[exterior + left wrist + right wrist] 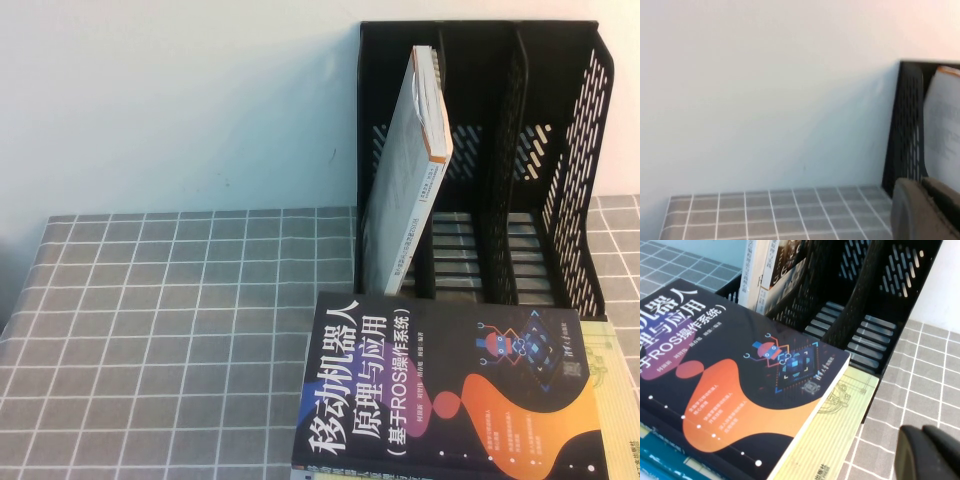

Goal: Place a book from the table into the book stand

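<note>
A black three-slot book stand (580,170) stands at the table's back right. A white book (405,170) leans in its left slot. A dark book with an orange patch (440,390) lies on top of a stack at the front, in front of the stand, over a yellow-green book (612,360). Neither gripper shows in the high view. My right gripper (930,452) is shut and empty above the tablecloth, right of the dark book (730,370) and the yellow-green book (835,425). My left gripper (925,210) is shut and empty, left of the stand (907,125).
A grey checked tablecloth (170,320) covers the table, bare on the left half. A pale wall (180,100) rises behind it. The stand's middle and right slots (855,335) hold nothing. Blue book edges (660,460) show under the dark book.
</note>
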{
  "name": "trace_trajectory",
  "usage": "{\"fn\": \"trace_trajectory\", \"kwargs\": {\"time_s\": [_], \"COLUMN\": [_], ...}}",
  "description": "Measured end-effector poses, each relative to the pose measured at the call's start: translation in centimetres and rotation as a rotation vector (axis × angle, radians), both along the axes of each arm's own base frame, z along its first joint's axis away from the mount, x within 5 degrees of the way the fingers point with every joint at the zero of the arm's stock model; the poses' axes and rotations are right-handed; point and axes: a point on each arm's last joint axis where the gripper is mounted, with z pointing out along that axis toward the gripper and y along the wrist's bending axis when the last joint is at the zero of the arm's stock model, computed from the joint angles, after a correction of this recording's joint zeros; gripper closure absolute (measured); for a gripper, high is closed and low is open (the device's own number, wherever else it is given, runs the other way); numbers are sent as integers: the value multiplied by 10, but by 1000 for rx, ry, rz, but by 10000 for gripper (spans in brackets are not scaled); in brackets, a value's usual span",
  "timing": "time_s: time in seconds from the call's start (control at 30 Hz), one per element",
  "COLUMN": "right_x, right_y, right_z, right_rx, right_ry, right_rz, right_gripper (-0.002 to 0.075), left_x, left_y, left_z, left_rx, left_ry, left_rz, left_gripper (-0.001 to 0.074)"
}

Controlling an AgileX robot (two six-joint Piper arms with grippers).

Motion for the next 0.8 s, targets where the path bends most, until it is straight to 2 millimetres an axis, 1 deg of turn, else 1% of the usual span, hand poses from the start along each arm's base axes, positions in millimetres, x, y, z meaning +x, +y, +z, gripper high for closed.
{"fn": "trace_trajectory", "kwargs": {"time_s": [0.07, 0.13, 0.23, 0.3, 0.53, 0.67, 0.8], "right_x": [0, 0, 0, 0, 0, 0, 0], "right_y": [0, 0, 0, 0, 0, 0, 0], "right_z": [0, 0, 0, 0, 0, 0, 0], "right_rx": [-6, -6, -7, -1, -1, -1, -1], "right_ry": [-2, -2, 0, 2, 2, 2, 2], "right_rz": [-1, -1, -1, 0, 0, 0, 0], "right_gripper": [729, 729, 729, 729, 729, 729, 729], "left_x": [-2, -2, -1, -1, 0, 1, 0], "left_y": [0, 2, 6, 8, 11, 15, 18], "left_z": [-19, -29, -31, -32, -40, -50, -59], "left_rx": [-46, -92, -162, -177, -161, -136, -161], "left_ry": [-49, -64, -53, -42, 46, 144, 248], "left_rz": [17, 47, 103, 133, 191, 242, 275], "left_gripper": [734, 734, 734, 734, 734, 734, 734]}}
